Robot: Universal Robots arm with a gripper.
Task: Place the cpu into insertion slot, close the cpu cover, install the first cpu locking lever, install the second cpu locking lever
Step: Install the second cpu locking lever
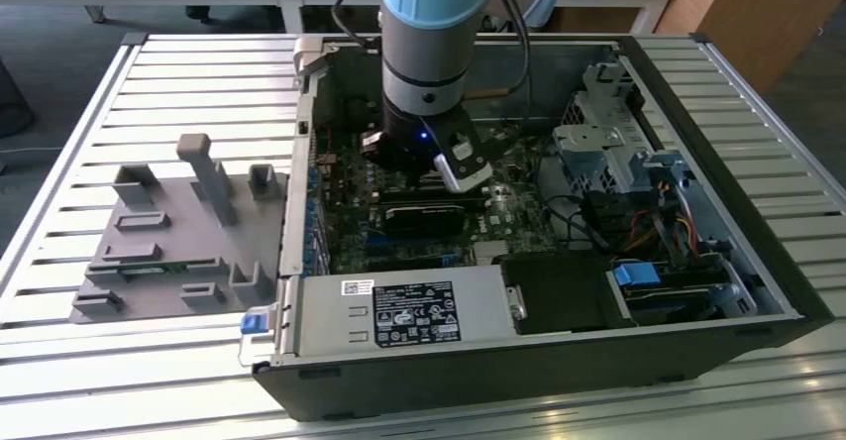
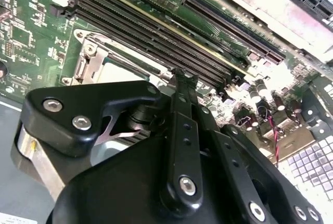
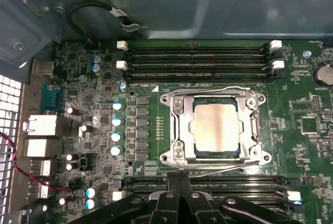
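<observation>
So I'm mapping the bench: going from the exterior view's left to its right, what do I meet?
Grey fixture block → labelled silver box → gripper → blue-tabbed drive bay.

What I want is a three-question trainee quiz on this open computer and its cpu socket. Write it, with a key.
1. True or false: the cpu's silver face shows through the window of the cpu cover.
2. In the first wrist view, the long memory slots run along: A) one side of the cpu only; B) two opposite sides of it; C) all four sides.
3. In the exterior view, on which side of the computer case does the grey fixture stand?

Key: 1 true; 2 B; 3 the exterior view's left.
</observation>
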